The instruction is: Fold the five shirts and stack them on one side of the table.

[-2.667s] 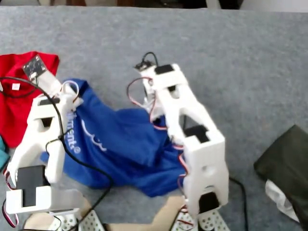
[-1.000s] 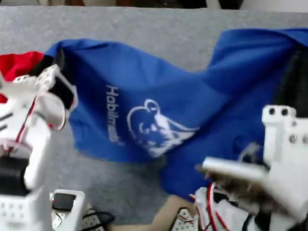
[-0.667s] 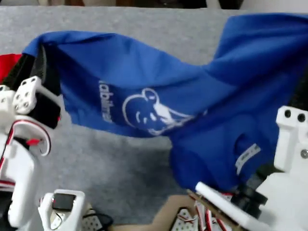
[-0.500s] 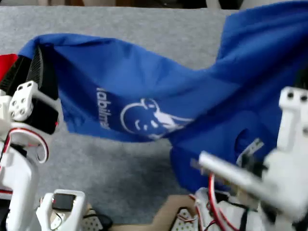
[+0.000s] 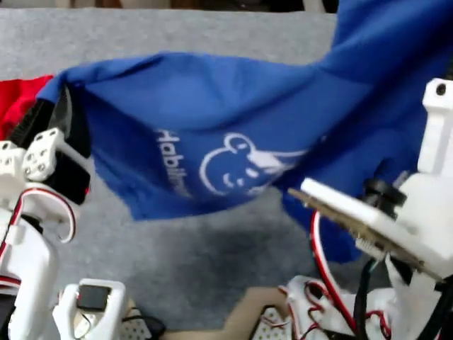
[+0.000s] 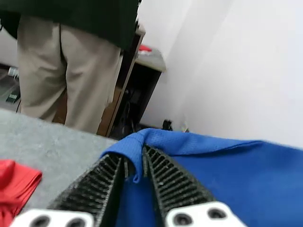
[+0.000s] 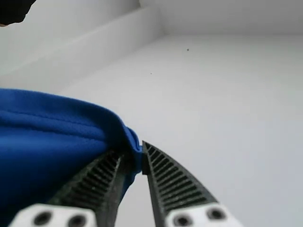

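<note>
While left tool (image 6: pixel 134 160) and right tool (image 7: pixel 132 153) clamp blue shirt (image 5: pixel 212 99), red shirt (image 5: pixel 18 99) lies partly hidden.

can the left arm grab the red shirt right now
Probably not yet. The left gripper is shut on a corner of the blue shirt, held up off the table. The red shirt lies close beside it, but it would need to let go first.

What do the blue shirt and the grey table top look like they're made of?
Blue shirt: probably a thin synthetic sports knit; the left wrist view shows a fine pinhole mesh, and it hangs in soft folds. Grey table top: looks like matte felt or short-pile carpet, judging by its mottled, fuzzy surface; I can't tell which.
</note>
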You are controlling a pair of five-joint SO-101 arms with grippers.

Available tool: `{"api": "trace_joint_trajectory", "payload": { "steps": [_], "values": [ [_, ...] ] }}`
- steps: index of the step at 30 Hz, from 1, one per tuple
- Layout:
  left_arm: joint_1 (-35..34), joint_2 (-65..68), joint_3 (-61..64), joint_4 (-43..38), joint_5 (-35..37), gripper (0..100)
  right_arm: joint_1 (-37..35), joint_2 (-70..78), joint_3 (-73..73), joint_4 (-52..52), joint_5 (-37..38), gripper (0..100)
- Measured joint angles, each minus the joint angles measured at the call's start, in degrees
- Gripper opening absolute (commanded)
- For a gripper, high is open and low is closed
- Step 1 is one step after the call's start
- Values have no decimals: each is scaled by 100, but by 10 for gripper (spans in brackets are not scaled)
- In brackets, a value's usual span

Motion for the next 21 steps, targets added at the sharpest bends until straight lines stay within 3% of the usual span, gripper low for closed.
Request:
{"api": "trace_joint_trajectory", "payload": {
  "steps": [11, 21],
  "values": [
    [0, -545, -88, 721, 9, 19, 0, -9, 0, -246, 0, 5],
    [-422, -1125, 273, 721, 9, 19, -9, -158, 114, 1319, -536, 5]
  ]
}}
